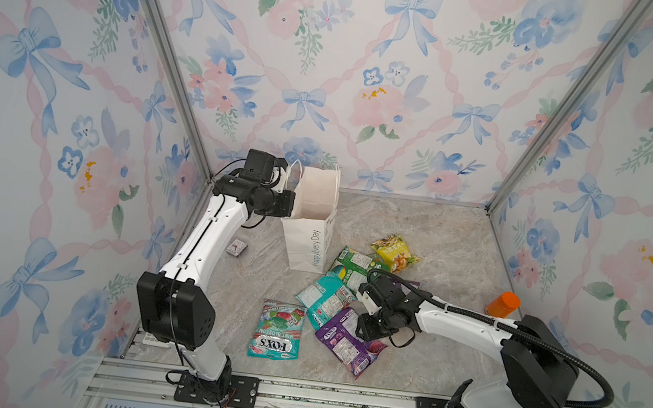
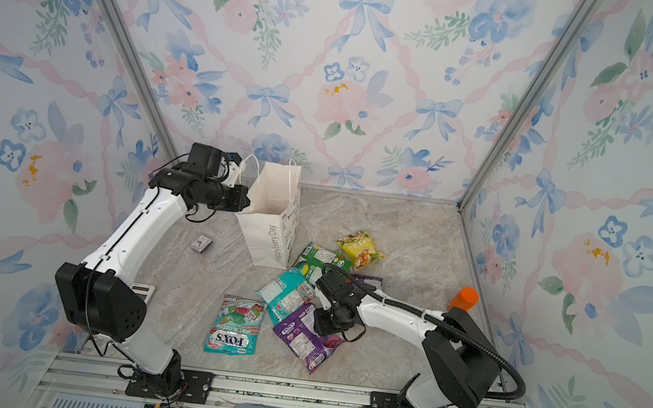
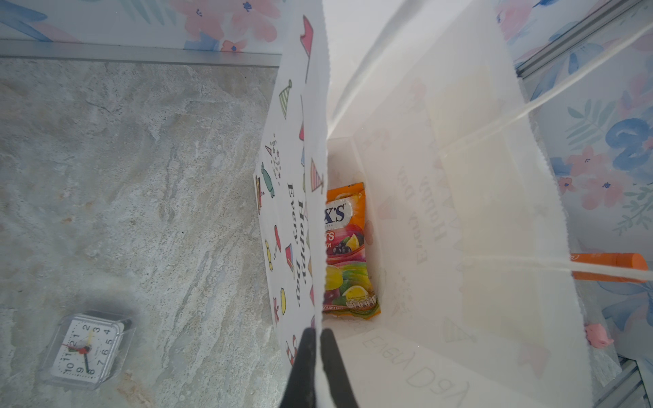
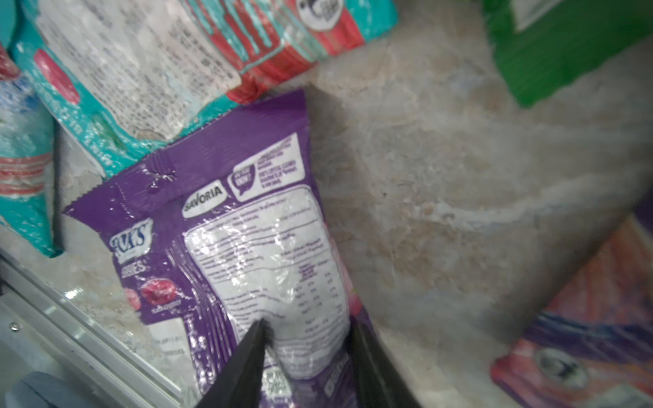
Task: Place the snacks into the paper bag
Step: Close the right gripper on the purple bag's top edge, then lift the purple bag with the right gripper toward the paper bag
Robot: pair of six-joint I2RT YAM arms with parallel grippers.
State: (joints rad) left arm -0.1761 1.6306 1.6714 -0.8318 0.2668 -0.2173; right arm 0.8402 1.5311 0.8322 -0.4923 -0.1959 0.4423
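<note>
The right gripper is closing over the purple packet: squeeze firmly before lifting. The left gripper clamps the bag rim.

Upright white paper bag holds an orange packet; other packets lie scattered nearby.
</note>
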